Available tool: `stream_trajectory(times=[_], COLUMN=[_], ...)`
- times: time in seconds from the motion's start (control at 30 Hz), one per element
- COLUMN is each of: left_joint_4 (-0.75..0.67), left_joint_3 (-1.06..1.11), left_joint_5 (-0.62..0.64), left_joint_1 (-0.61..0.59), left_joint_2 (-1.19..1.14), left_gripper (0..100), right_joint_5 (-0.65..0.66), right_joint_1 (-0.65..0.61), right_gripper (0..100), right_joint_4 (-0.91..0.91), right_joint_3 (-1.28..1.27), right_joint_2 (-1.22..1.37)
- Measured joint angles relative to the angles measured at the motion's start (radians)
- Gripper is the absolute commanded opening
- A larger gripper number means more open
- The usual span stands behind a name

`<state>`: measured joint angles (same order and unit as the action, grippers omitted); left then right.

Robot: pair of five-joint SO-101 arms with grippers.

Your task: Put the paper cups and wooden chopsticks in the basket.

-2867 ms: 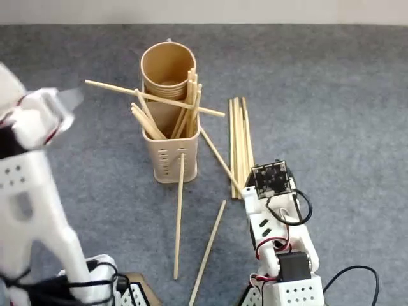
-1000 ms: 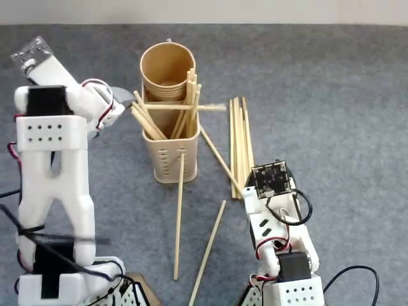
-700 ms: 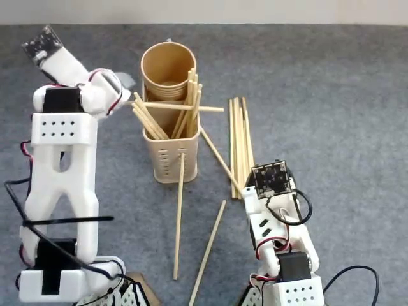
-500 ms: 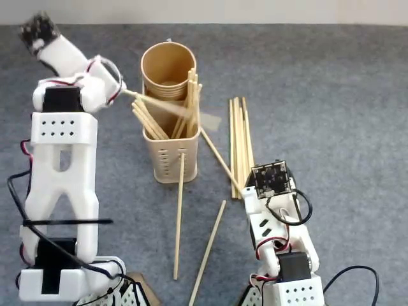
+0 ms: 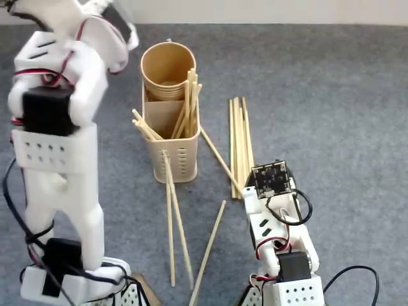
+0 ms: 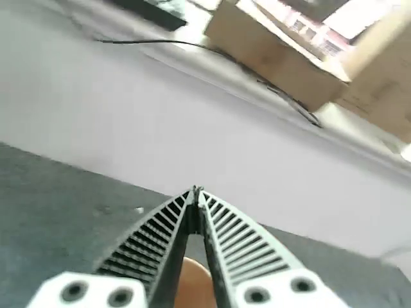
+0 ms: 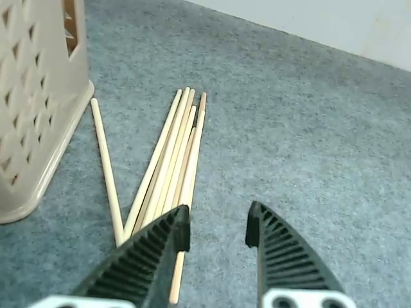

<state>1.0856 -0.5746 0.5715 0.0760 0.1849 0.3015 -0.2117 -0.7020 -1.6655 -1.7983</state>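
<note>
The left pincer is clenched on nothing, its two ribbed fingers pressed tip to tip. It is raised well above the bench and points toward a pale wall beyond the far edge. In the high view the left arm stands tall, and the basket sits below that pincer and off to one side, well apart from it. The paper cups, nested in a stack, stand upright in the basket's far compartment, the one nearer the left pincer. Several leaning chopsticks rest in the other compartment, some with their tips against the cup stack and some poking over the rim on the left pincer's side. Two propped chopsticks have their upper ends against the basket's front wall and their lower ends on the bench, away from the left pincer. A loose chopstick lies flat just beside them.

The right pincer is released, its fingers partly open and empty, low over the bench. A bundle of chopsticks lies flat directly ahead of it, with the near ends running under one finger. A single chopstick lies just beside the bundle on the basket's side, slanting toward the basket's corner. The basket's perforated wall stands ahead of the right pincer on that same side, near it but apart
</note>
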Motion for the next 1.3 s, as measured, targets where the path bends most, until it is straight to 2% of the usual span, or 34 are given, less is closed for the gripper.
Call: stream_trajectory(times=[0.17, 0.3, 0.4, 0.57, 0.67, 0.77, 0.93, 1.1, 1.2, 1.3], left_joint_4=[0.000, 0.031, 0.210, 0.608, 0.680, 0.684, 0.666, 0.575, 0.491, 0.377], left_joint_3=[0.060, 0.097, 0.097, 0.144, 0.330, 0.595, 1.034, 1.215, 1.303, 1.399], left_joint_5=[-0.034, -0.052, -0.161, -0.466, -0.592, -0.631, -0.710, -0.724, -0.655, -0.523], left_joint_1=[0.127, 0.127, 0.115, 0.120, 0.086, 0.075, 0.083, 0.072, 0.123, 0.216], left_joint_2=[0.000, 0.002, 0.064, 0.232, 0.362, 0.483, 0.643, 0.732, 0.740, 0.741], left_gripper=[0, 3, 4, 6, 13, 17, 18, 18, 18, 25], right_joint_5=[0.000, 0.000, 0.000, 0.000, 0.000, 0.000, 0.003, 0.006, 0.006, 0.006], right_joint_1=[0.000, 0.000, 0.000, 0.003, 0.003, 0.003, 0.003, 0.003, 0.003, 0.003], right_gripper=[15.6, 15.6, 15.6, 15.6, 15.6, 15.6, 15.6, 15.6, 15.6, 15.6], right_joint_4=[0.000, 0.000, 0.000, -0.021, -0.077, -0.135, -0.210, -0.235, -0.236, -0.236], right_joint_3=[0.000, 0.000, 0.000, 0.000, 0.000, 0.000, 0.000, 0.000, 0.000, 0.000], right_joint_2=[0.000, 0.000, 0.000, 0.000, 0.000, 0.000, 0.000, 0.000, 0.000, 0.000])
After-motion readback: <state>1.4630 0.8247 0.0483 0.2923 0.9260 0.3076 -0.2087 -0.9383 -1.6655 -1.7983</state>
